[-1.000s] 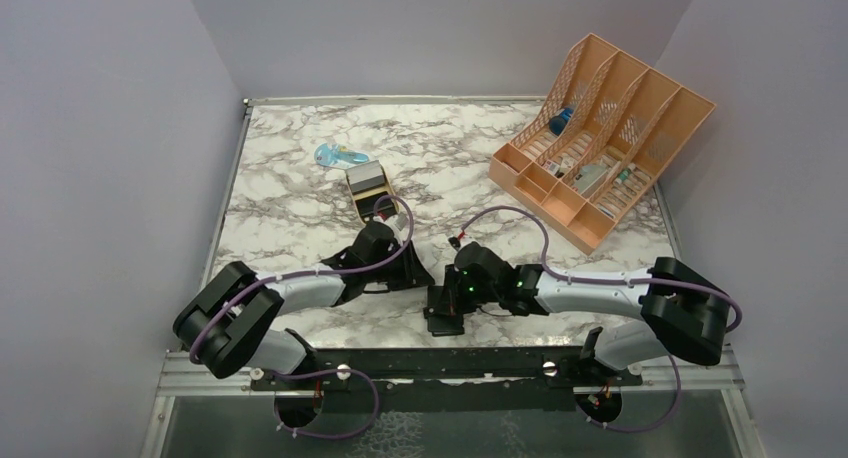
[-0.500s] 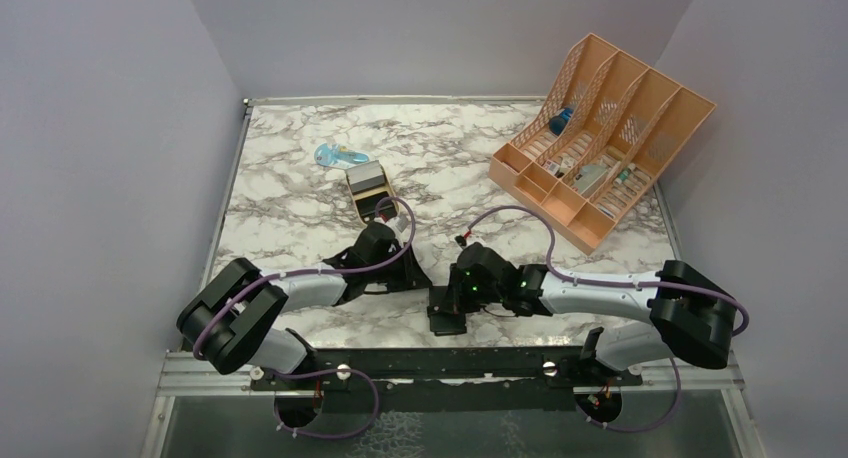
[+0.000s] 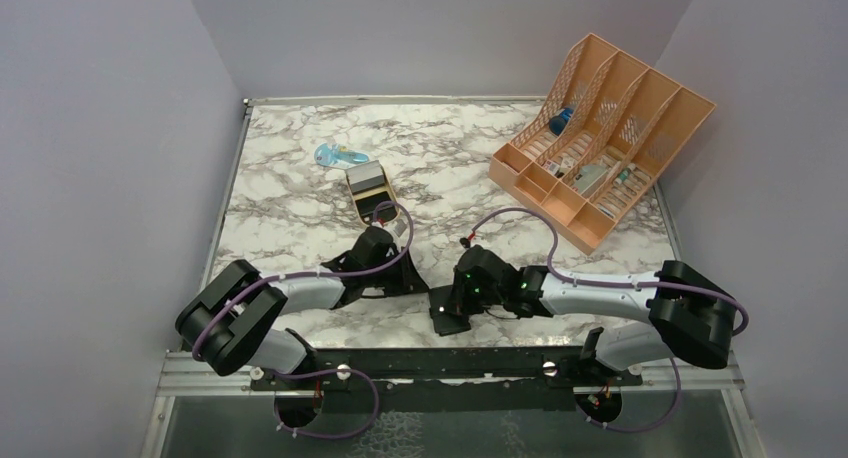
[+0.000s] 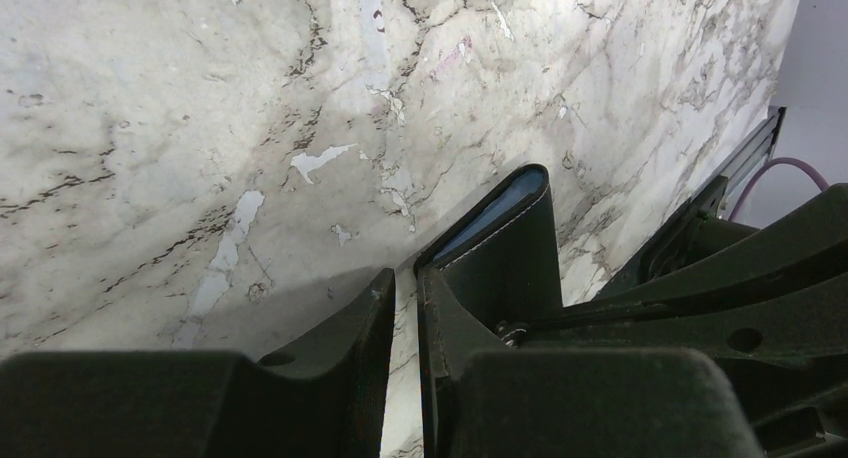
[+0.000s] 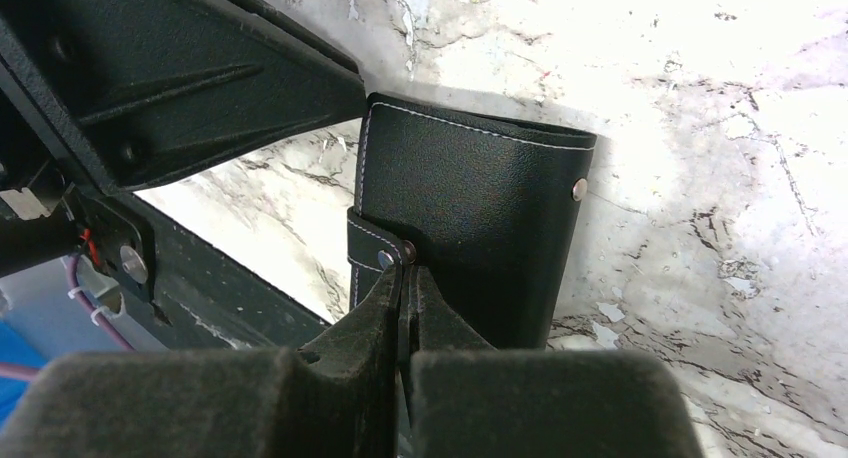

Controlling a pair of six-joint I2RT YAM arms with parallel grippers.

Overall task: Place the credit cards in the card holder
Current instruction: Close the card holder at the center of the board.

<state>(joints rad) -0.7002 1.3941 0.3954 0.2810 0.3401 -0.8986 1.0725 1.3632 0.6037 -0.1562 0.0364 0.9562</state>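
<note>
Now | left gripper (image 4: 405, 278) just narrowed to a slit, nothing inside | card holder (image 4: 505, 243) touching outside of one finger, still folded | right gripper (image 5: 405, 263) stays pinched on it | opening not begun, no card in hand

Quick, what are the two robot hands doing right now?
Left gripper: open just a crack, holding nothing.
Right gripper: shut on the strap of the card holder.
</note>
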